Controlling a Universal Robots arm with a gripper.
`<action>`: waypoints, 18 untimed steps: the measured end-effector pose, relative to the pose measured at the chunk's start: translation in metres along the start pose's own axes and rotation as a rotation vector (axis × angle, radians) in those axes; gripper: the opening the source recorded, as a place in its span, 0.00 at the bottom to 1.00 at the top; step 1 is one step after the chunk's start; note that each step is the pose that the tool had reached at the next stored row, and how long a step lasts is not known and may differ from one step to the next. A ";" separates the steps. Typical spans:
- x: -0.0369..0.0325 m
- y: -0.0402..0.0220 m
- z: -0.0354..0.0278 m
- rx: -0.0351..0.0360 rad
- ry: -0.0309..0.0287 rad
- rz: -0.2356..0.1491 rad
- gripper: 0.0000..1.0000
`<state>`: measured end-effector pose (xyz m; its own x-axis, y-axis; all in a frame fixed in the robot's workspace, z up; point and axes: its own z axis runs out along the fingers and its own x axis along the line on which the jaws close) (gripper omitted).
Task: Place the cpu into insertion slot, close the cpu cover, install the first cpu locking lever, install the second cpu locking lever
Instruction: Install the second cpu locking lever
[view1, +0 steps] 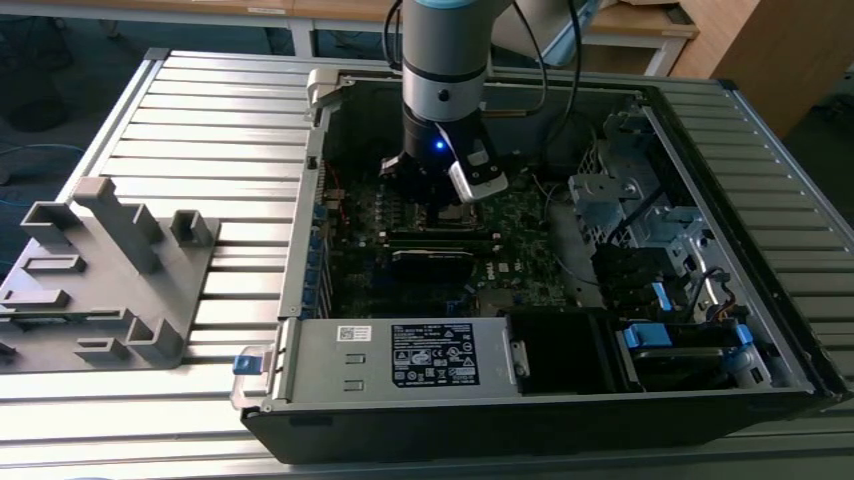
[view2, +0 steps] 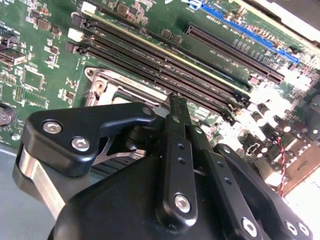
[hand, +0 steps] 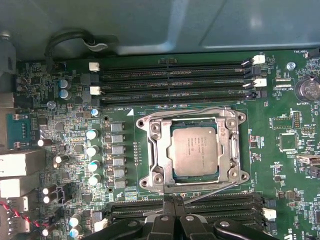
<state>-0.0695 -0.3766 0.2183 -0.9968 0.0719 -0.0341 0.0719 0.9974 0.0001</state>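
Note:
The cpu (hand: 195, 151), a dull silver square, lies in the insertion slot (hand: 145, 121) on the green motherboard. The cpu cover (hand: 156, 150), a silver frame with an open window, lies flat around the chip. A thin locking lever (hand: 212, 192) runs at a slant along the socket's edge, its end meeting my fingertips. My gripper (hand: 173, 200) is shut, its black fingers together beside the socket with nothing seen between them. The second wrist view shows the gripper (view2: 177, 102) just above the socket's metal corner (view2: 107, 85). In the exterior view the gripper (view1: 434, 200) reaches down into the open computer case.
Long black memory slots (hand: 175, 80) flank the socket on two sides. A row of capacitors (hand: 92, 150) stands beside it. The case holds a power supply (view1: 400, 355) and a drive cage (view1: 627, 200). A grey fixture (view1: 107, 270) sits on the table at the exterior view's left.

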 end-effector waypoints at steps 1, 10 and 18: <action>0.0000 0.0000 0.0003 0.0000 0.0000 0.000 0.11; 0.0001 0.0000 0.0018 0.0001 0.0000 0.000 0.11; 0.0001 0.0000 0.0023 -0.0001 -0.0001 0.000 0.11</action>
<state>-0.0695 -0.3766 0.2159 -0.9968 0.0719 -0.0342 0.0719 0.9974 0.0003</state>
